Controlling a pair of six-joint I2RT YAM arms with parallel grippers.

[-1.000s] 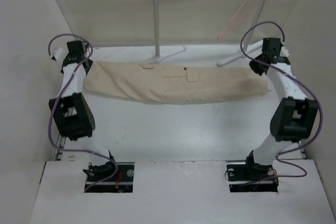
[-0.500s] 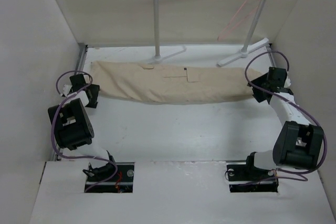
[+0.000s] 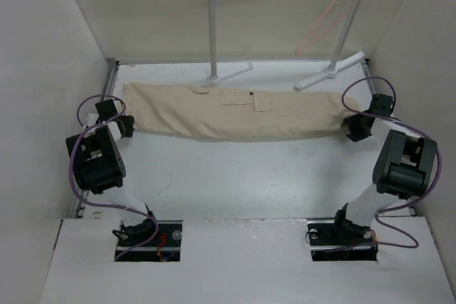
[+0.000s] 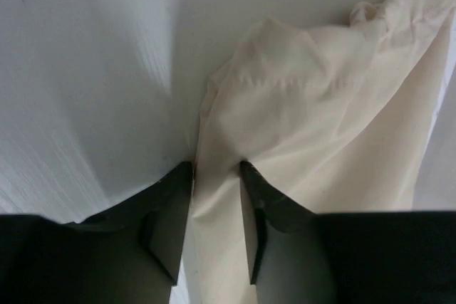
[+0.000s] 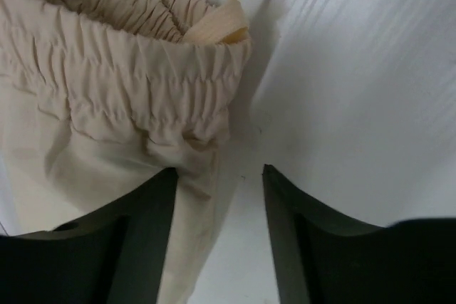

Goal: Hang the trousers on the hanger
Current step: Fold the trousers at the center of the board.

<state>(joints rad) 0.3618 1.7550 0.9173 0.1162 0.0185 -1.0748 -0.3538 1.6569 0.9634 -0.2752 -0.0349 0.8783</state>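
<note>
Over on the left, the left gripper (image 3: 121,124) sits low at the table (image 3: 235,179), right at the left end of the trousers (image 3: 235,113). From its wrist camera you can see the two dark fingers (image 4: 171,222) closed in on a fold of the beige cloth, which runs up between them and spreads out, rumpled, onto the white surface beyond. The trousers themselves lie flat and stretched in a long band across the middle of the table, a pocket flap showing near the centre. Behind them stands the white garment rack (image 3: 211,26), its feet on the table just beyond the cloth, and the pink hanger (image 3: 324,19) dangles from the silver bar toward the back right, well apart from the trousers. At the right end, the right gripper (image 3: 355,127) is down beside the gathered waistband (image 5: 128,69). Its fingers are spread apart with bare table showing in the gap; the cloth's edge reaches the left finger (image 5: 135,236), but nothing is pinched.
</note>
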